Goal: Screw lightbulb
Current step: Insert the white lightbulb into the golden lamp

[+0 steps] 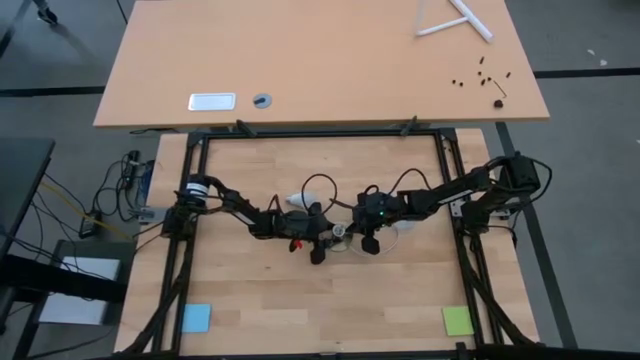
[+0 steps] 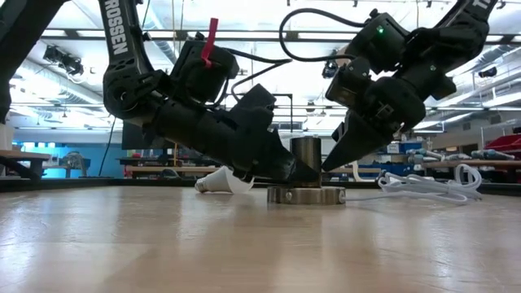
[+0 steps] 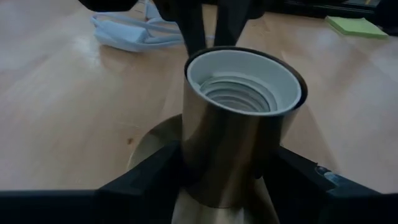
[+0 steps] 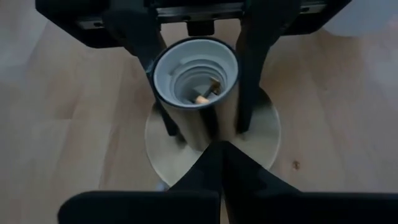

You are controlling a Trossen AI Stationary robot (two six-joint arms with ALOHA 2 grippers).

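Seen from above, both arms meet at the middle of the worktop (image 1: 250,290), the left pincer (image 1: 318,240) and the right pincer (image 1: 370,238) on either side of the socket (image 1: 342,232), which shows there only as a small bright spot. The low view gives the socket's form: one flat round base with one upright metal tube (image 2: 306,150) on it, the left pincer (image 2: 293,172) reaching it from one side and the right pincer (image 2: 332,163) ending in a point just beside the tube on the other. The bulb (image 2: 218,181) lies on its side on the worktop behind the left arm, apart from the socket and held by neither pincer; from above it is a white shape (image 1: 296,201) next to that arm. Only the wrist views look into the tube. The left wrist view shows white threads inside the socket (image 3: 242,93) and the left fingers (image 3: 155,171) part open around its tube. The right wrist view shows two small contacts at the bottom of the socket (image 4: 196,78), and the right fingers (image 4: 214,165) pressed together, holding nothing. One white cord (image 2: 431,183) lies coiled behind the right arm. Two sticky notes sit at the near corners, one blue (image 1: 196,318), one green (image 1: 458,320).
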